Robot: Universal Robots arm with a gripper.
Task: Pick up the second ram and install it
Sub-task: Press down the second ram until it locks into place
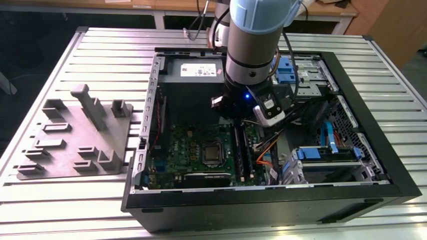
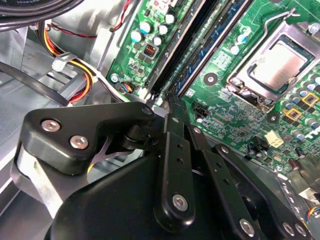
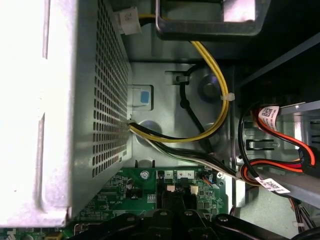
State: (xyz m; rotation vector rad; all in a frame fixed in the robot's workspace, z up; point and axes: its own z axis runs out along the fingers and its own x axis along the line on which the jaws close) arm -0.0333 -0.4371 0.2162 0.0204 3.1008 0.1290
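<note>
The ram [image 2: 207, 50] lies seated in a slot on the motherboard [image 2: 235, 120], a slim blue-green strip running straight away from the tips of the pincer [image 2: 167, 102] in the second wrist view. A second dark strip [image 2: 172, 45] sits in the slot just beside it, parallel. The tips rest at the near end of these two slots, at or just above the ram's end; I cannot tell whether they touch it. The fingers [image 2: 175, 140] are pressed together, with nothing visible between them.

In the exterior view the arm [image 1: 250, 45] comes down nearly vertical into the open case [image 1: 267, 202], wrist pointing straight down, the pincer [image 1: 235, 120] low over the board at the far end of the long dark slots [image 1: 240, 150]. The processor socket [image 1: 212, 154] lies on the board just to one side of the slots; the second wrist view shows it [image 2: 277, 65] well beyond the tips. Orange and yellow cables [image 2: 75, 75] bunch on the other side of the pincer. Behind the arm sits the power supply [image 1: 193, 70], whose perforated wall [image 3: 105, 100] stands close by the wrist in the first wrist view, above the pincer's black links [image 3: 175, 222]. Outside the case, well apart from the pincer, a grey tray [image 1: 77, 135] rests on the slatted table [image 1: 100, 50].
</note>
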